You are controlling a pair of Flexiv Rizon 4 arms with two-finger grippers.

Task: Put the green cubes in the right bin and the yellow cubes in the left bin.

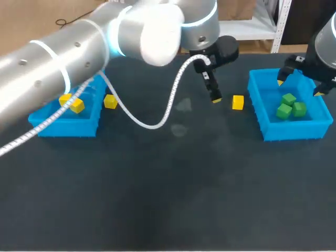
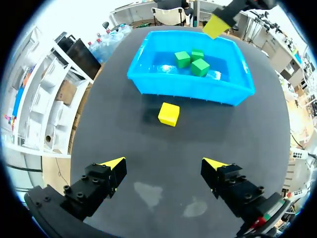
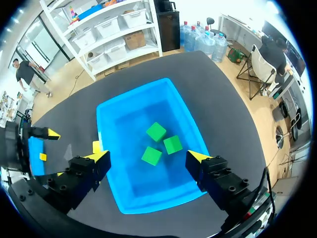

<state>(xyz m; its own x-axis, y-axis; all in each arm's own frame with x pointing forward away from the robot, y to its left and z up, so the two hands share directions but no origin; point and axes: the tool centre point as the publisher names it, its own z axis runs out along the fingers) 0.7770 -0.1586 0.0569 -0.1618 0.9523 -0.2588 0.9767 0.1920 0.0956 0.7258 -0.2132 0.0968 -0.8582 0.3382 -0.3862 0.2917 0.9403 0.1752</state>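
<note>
Three green cubes (image 1: 290, 105) lie in the right blue bin (image 1: 262, 113). My right gripper (image 1: 299, 86) hangs open above that bin, over the green cubes (image 3: 156, 132). One yellow cube (image 1: 238, 102) sits on the table just left of the right bin. My left gripper (image 1: 212, 94) has reached past the middle and stands open close beside it; this yellow cube (image 2: 169, 114) lies ahead of the open left gripper (image 2: 164, 166), nothing between its fingers. Two yellow cubes (image 1: 72, 103) lie in the left blue bin (image 1: 68, 126). Another yellow cube (image 1: 110, 101) rests on the table right of it.
My left arm's thick silver links and its white coiled cable (image 1: 157, 118) stretch across the back left of the table. The dark table top (image 1: 168, 184) lies bare in front of both bins.
</note>
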